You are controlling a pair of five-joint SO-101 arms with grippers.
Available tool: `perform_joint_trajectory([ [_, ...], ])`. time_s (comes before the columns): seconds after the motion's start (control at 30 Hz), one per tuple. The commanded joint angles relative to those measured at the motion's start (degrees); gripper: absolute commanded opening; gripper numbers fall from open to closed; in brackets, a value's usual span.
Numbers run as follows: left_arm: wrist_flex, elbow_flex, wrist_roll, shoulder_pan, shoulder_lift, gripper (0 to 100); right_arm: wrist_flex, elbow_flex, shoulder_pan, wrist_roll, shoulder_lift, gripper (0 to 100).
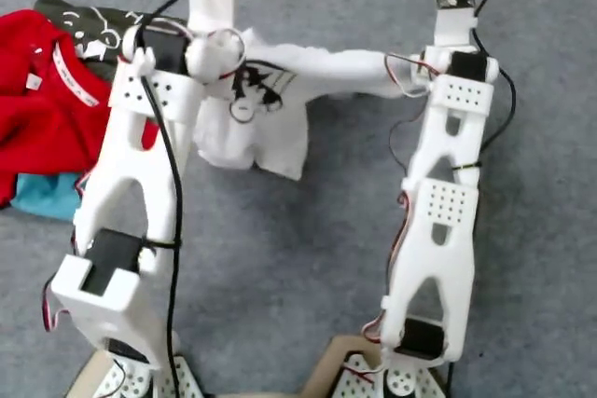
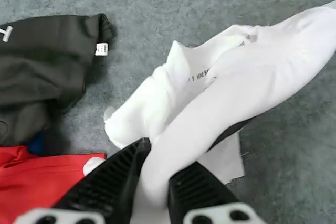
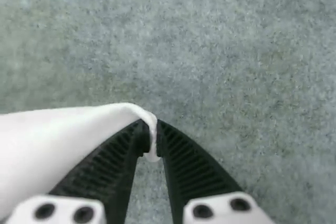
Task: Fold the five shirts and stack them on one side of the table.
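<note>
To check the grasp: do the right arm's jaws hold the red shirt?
No, the jaws of the right gripper pinch the white shirt.

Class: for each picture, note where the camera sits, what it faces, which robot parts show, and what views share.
High view: fixed overhead, facing down at the grey table, left arm, right arm, white shirt between them.
Left wrist view: on left wrist, facing along left fingers shut on white shirt.
Right wrist view: on right wrist, right fingers pinching the shirt's edge.
Shared: all show the white shirt.
</note>
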Motion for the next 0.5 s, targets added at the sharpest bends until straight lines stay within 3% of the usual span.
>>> perform_joint_trajectory([
  [0.0, 8.7, -16.0, -0.8, -0.6, 0.9, 3, -0.8, -2.4, -1.4, 2.9, -1.1, 1.3],
  [0.07, 13.5, -21.8, -1.2, -0.8, 1.6, 3, -0.3, -2.5, -2.3, 4.7, -1.2, 1.3],
  [0.17, 13.6, -23.3, -3.4, -2.3, 0.4, 3, 1.4, -2.8, -2.8, 5.3, -3.6, 1.3],
  [0.47, 13.6, -13.7, -4.3, -2.9, -20.0, 3, 12.8, -2.7, -3.4, 5.0, -17.6, 1.3],
])
